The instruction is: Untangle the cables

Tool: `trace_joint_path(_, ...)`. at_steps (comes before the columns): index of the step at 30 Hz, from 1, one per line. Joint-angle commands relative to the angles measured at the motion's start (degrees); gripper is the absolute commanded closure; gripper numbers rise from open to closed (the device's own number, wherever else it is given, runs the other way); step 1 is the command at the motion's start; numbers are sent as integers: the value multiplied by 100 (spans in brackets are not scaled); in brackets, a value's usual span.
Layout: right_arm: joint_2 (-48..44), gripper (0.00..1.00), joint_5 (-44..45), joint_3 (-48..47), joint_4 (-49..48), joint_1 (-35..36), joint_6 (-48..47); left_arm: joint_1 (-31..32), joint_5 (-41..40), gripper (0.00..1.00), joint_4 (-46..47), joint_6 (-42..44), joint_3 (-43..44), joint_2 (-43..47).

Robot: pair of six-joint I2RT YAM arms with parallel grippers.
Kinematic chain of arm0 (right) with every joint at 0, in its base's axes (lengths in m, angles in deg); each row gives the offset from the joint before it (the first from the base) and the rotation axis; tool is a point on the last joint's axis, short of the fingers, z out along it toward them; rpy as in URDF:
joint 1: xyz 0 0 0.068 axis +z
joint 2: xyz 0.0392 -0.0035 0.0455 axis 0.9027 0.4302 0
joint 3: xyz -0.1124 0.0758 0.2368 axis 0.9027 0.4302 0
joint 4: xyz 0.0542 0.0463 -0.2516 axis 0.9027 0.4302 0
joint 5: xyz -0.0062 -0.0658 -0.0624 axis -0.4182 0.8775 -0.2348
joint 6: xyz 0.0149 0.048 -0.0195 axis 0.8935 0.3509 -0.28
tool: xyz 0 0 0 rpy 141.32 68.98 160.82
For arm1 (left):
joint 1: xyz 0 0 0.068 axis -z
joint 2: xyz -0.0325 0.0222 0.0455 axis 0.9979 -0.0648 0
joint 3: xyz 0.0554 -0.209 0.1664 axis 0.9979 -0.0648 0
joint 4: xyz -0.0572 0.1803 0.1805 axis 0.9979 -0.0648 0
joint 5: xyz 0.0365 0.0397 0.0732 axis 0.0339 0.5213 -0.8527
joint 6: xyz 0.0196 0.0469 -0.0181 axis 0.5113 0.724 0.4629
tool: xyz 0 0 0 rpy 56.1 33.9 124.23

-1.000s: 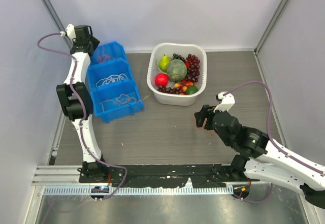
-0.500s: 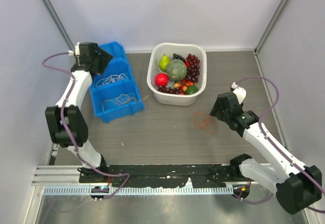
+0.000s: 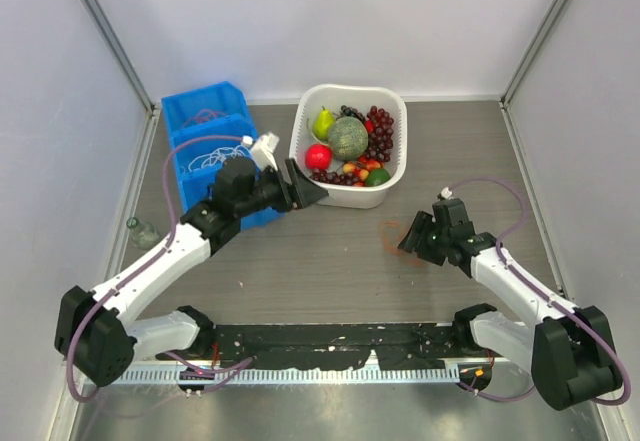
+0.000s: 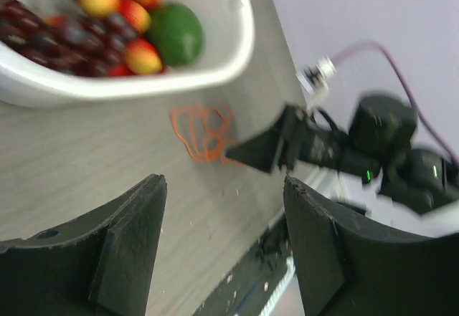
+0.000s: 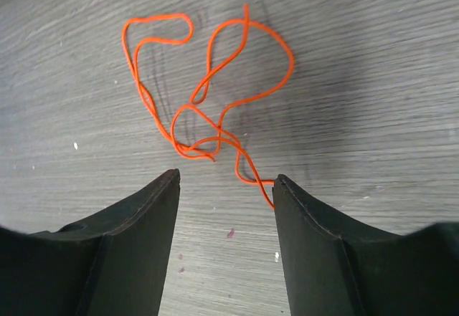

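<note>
An orange-red cable [image 5: 208, 94] lies in loose tangled loops on the table [image 3: 300, 261], in front of the white basket. In the top view this cable [image 3: 393, 232] is just left of my right gripper [image 3: 412, 242]. That gripper [image 5: 227, 176] is open and low over the table. The cable's tail runs to the inner edge of the right finger [image 5: 308, 237]; nothing is gripped. My left gripper [image 3: 308, 193] hovers open by the basket's front corner. From the left wrist view my left gripper [image 4: 224, 183] looks across at the cable [image 4: 201, 131] and holds nothing. White cables [image 3: 213, 153] lie in the blue bins.
A white basket [image 3: 300, 166] of fruit stands at the middle back. Blue stacked bins [image 3: 190, 106] stand at the back left, partly behind my left arm. A small clear object [image 3: 140, 229] lies near the left wall. The black base rail [image 3: 330, 339] runs along the near edge.
My left arm has swung from the blue bins to the front of the basket, its jaws now wider. My right gripper has come down beside the orange-red cable on the table.
</note>
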Motion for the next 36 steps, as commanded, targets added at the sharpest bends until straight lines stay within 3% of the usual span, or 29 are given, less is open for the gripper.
trace_joint_path(1, 100, 42, -712, 208, -757, -17, -13, 690, 816, 31, 1108, 407, -638, 325)
trace_joint_path(5, 442, 63, -695, 244, -1021, -8, -109, 1315, 869, 34, 1284, 713, -745, 186)
trace_joint_path(9, 532, 98, -1064, 121, -978, 88, -145, 1737, 983, 35, 1302, 1240, -491, -17)
trace_joint_path(14, -661, 99, -1493, -668, -162, 642, 83, 1896, 1062, 33, 1644, 1356, -463, 18)
trace_joint_path(18, -1383, 99, -2494, -1223, -449, 774, 610, 1896, 1001, 28, 2180, 1303, -770, 413)
trace_joint_path(23, -1306, 99, -3216, -1830, -521, 783, 401, 1896, 632, 29, 1444, 1742, -289, 870)
trace_joint_path(26, -1096, 99, -3577, -2032, -897, 783, 391, 1905, 369, 33, 1469, 1909, -226, 1212)
trace_joint_path(29, -938, 99, -3832, -2243, -1337, 801, 620, 1896, -184, 33, 1539, 2032, -462, 1607)
trace_joint_path(36, -858, 99, -4227, -2604, -1707, 801, 927, 1896, -1494, 19, 2205, 2376, -1639, 2092)
